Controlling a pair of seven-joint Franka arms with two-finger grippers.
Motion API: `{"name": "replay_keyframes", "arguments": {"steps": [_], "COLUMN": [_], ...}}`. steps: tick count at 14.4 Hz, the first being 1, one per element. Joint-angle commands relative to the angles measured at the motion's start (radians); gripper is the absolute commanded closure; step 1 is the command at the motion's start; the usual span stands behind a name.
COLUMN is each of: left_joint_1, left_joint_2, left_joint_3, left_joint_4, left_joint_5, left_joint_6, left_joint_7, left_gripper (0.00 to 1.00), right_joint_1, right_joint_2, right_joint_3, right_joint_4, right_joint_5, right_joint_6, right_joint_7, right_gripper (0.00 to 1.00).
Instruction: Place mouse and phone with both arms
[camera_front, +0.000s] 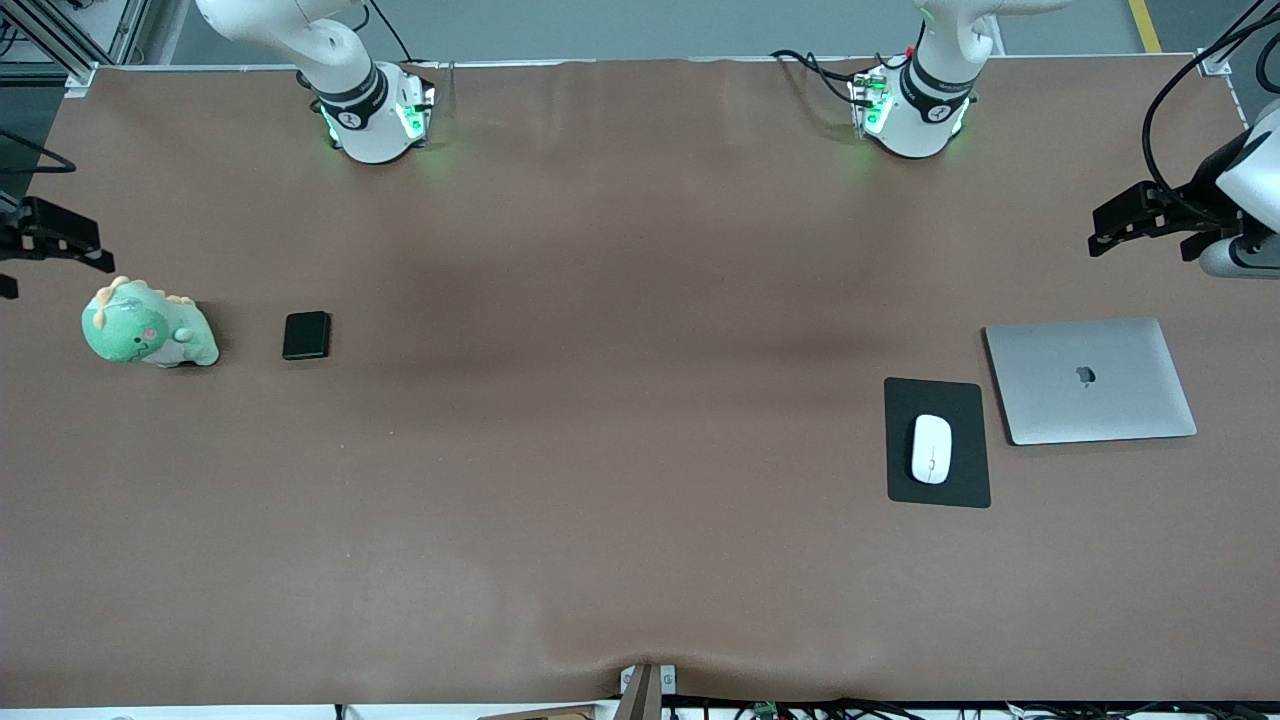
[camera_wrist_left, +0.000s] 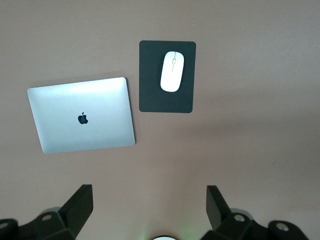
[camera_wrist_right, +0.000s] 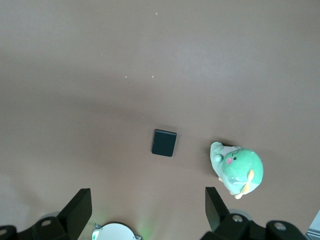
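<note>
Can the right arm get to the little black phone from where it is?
Probably yes. The right gripper hangs open above the table, and the phone lies flat in bare space beside the green dinosaur toy, with nothing over it.

We see a small white oval mouse (camera_front: 931, 449) of glossy, smooth plastic lying on a flat black rectangular mouse pad (camera_front: 937, 395) that looks matt. Beside it, the closed silver laptop (camera_front: 1090, 381) has a brushed, satin metal lid. The small black rectangular phone (camera_front: 306, 335) shows a faint sheen. The green dinosaur toy (camera_front: 147, 326) looks soft plush. The brown table cover (camera_front: 600, 400) looks matt and slightly rippled.
</note>
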Motion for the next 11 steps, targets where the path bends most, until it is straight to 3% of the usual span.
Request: {"name": "replay_keyframes", "arguments": {"steps": [1, 3, 6, 9, 10, 11], "left_joint_1": [-0.005, -0.005, -0.005, -0.005, -0.005, -0.005], "left_joint_2": [-0.011, -0.011, -0.011, -0.011, -0.011, -0.011], "left_joint_3": [0.012, 0.011, 0.011, 0.012, 0.012, 0.012], "left_joint_4": [-0.016, -0.016, -0.016, -0.016, -0.016, -0.016], "left_joint_5": [-0.020, -0.020, -0.018, -0.018, -0.018, -0.018], "left_joint_6": [0.009, 0.009, 0.009, 0.009, 0.009, 0.009], "left_joint_7": [0.012, 0.012, 0.012, 0.012, 0.012, 0.012], "left_gripper": [0.00, 0.00, 0.00, 0.00, 0.00, 0.00], "right_joint_1": [-0.003, -0.101, -0.211, -0.417, -0.451, -0.460], "right_joint_2": [-0.042, -0.054, -0.113, -0.190, -0.203, -0.231], "right_joint_3": [0.017, 0.105, 0.367, 0.649, 0.705, 0.719], "right_joint_4": [0.003, 0.013, -0.019, -0.128, -0.154, -0.200], "right_joint_5": [0.011, 0.016, -0.108, -0.128, -0.163, -0.198], "right_joint_6": [-0.008, -0.024, -0.122, -0.123, -0.122, -0.113], "right_joint_7": [0.016, 0.012, 0.042, 0.259, 0.289, 0.292], "right_gripper": [0.00, 0.00, 0.00, 0.00, 0.00, 0.00]}}
